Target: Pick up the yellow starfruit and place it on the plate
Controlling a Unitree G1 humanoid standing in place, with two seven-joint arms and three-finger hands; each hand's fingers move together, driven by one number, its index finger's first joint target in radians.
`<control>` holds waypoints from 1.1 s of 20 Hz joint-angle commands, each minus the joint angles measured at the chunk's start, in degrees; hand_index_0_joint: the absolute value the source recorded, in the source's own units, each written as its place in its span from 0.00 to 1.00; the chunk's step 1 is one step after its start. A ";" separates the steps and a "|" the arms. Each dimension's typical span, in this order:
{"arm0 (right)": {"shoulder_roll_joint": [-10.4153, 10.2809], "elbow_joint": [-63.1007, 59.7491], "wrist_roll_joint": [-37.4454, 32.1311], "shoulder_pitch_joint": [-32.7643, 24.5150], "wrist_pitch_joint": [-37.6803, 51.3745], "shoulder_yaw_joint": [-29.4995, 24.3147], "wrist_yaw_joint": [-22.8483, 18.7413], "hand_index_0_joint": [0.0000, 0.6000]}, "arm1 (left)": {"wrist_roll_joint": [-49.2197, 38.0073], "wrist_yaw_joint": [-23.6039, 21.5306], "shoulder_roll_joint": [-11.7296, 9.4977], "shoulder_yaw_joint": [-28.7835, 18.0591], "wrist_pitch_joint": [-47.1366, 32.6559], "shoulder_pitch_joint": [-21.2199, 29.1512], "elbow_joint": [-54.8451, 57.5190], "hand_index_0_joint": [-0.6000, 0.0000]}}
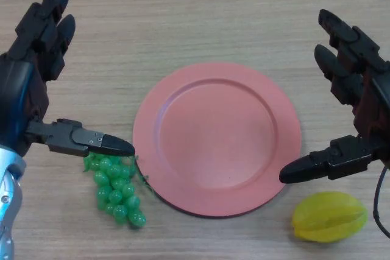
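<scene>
A yellow starfruit [329, 217] lies on the wooden table at the lower right, just off the rim of a round pink plate [217, 137] that holds nothing. My right hand [361, 98] hovers open at the right, its thumb [317, 165] stretched out above and left of the starfruit, not touching it. My left hand [31, 71] is open at the left, its thumb [91, 140] pointing toward the plate's left rim.
A bunch of green grapes [116, 188] lies against the plate's lower left rim, under my left thumb. The wooden table [195, 16] fills the view.
</scene>
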State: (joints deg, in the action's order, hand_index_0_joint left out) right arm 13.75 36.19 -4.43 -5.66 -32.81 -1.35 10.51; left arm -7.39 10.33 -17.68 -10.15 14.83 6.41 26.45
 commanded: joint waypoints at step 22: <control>1.34 4.35 5.42 10.59 19.02 -6.79 14.03 0.00 | 0.01 0.75 -2.67 -4.82 -9.32 1.38 3.07 1.00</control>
State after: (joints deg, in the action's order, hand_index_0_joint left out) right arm 14.26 38.05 2.77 5.62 -22.41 -5.37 24.61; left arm -7.54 11.08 -17.94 -11.34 13.76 6.05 26.41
